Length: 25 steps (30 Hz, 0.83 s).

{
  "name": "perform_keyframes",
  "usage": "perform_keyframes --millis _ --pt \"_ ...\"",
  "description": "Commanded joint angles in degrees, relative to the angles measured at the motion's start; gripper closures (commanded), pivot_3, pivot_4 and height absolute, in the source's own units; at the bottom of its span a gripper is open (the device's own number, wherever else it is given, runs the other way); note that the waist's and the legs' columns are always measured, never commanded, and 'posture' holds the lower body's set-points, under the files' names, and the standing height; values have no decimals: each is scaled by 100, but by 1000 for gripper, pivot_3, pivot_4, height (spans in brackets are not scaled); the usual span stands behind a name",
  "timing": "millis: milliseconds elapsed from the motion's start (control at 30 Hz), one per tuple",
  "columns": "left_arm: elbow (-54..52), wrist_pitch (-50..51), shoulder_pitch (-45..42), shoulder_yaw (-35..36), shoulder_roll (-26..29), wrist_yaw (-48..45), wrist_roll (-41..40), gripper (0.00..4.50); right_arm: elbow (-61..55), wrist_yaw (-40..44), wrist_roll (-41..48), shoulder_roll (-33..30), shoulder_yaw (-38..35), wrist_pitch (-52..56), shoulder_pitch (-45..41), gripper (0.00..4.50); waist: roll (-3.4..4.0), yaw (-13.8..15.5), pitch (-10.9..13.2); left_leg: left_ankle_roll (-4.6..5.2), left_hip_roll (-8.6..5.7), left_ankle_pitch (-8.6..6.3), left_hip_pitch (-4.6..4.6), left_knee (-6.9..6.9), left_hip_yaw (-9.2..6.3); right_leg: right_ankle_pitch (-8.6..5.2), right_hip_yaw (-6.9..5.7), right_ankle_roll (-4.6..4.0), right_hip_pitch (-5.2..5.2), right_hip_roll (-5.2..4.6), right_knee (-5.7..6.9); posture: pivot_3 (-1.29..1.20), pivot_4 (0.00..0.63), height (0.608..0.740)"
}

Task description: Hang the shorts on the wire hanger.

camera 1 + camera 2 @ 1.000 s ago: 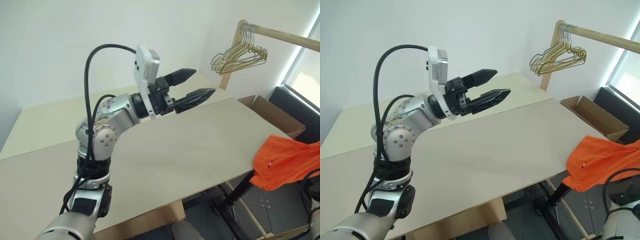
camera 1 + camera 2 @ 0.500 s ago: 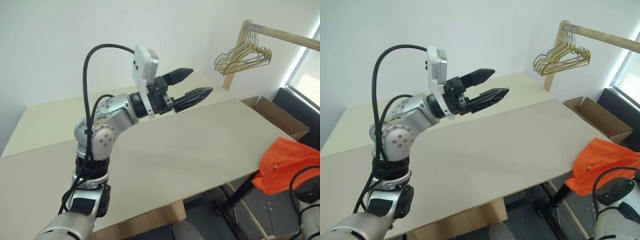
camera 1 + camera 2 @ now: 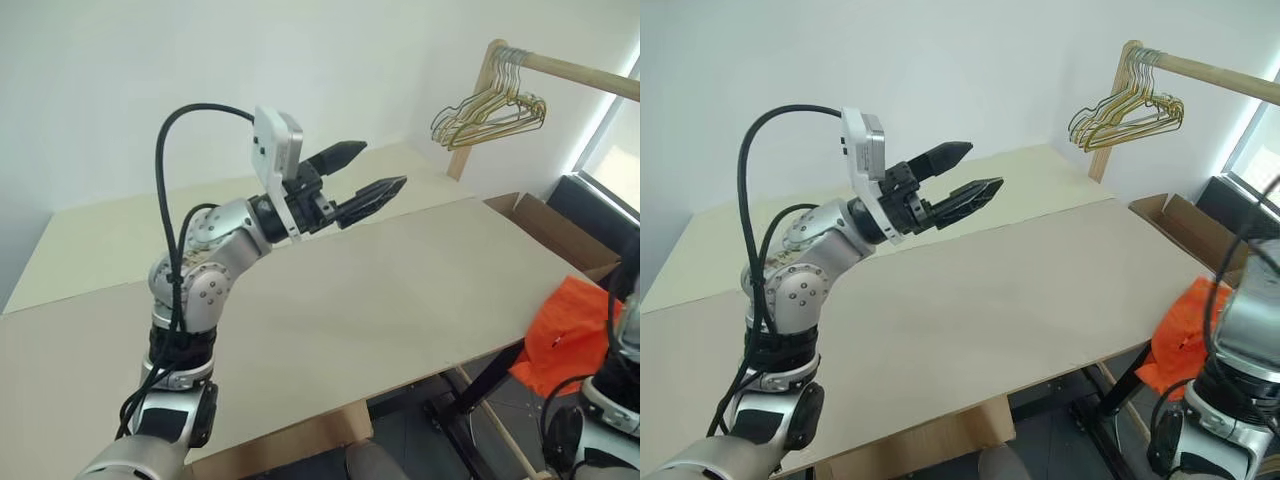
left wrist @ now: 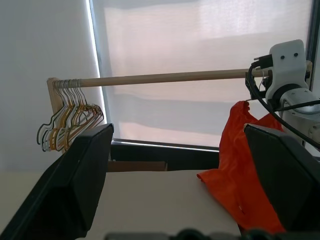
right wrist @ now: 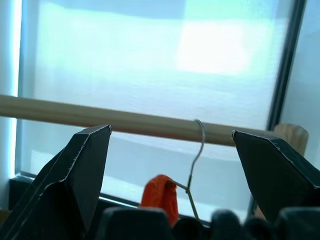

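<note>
The bright orange fabric shorts (image 4: 240, 170) hang on the thin wire hanger (image 5: 196, 150), whose curved hook sits over the long wooden rail (image 4: 165, 78), right of the pale wooden counter (image 3: 380, 300). The left gripper (image 3: 362, 174) hovers above the counter, its 2 black fingers apart and empty. The right gripper (image 5: 170, 170) faces the hanger's hook, fingers spread wide, holding nothing. A bunch of gold wire hangers (image 3: 490, 110) hangs at the rail's far end

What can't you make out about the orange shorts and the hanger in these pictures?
- Bright orange fabric shorts: in the eye views, the right arm covers their far side.
- Thin wire hanger: right wrist view, its triangle is cut off below; only its hook over the wooden rail and the top of its two sloping shoulders show.
</note>
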Motion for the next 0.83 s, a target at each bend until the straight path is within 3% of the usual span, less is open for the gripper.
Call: perform_keyframes --millis 33,200,467,667,833 --pt "-296 -231 126 172 190 17 95 0 -262 880 613 274 698 -1080 -285 14 -5 18 3 0 0 0 0 0 -3 0 0 0 0 2 2 -200 0 740" --pt "-439 -293 648 183 638 -10 333 0 -699 2981 2265 562 1187 -924 -172 14 -13 254 13 1 4 0 3 -1 -12 3 -1 -2 2 10 6 -120 0 740" --pt "-963 -665 1792 303 1597 -553 588 0 -768 5732 3750 -354 1452 -923 799 14 -59 1245 46 0 -23 0 -22 3 -94 28 -41 -45 -39 -21 -13 -32 0 740" --pt "-1034 -717 2233 502 2284 -1157 502 0 -590 6647 3972 -743 1593 -1094 1107 14 -93 1712 69 -3 -17 1 -15 3 -72 26 -59 -54 -39 -13 -6 10 2 740" --pt "-1027 -668 2392 511 2488 -1185 579 0 -615 6895 3981 -805 1666 -1148 1271 14 -98 1858 75 -3 -9 2 -16 3 -70 23 -67 -66 -43 -7 1 23 3 740"
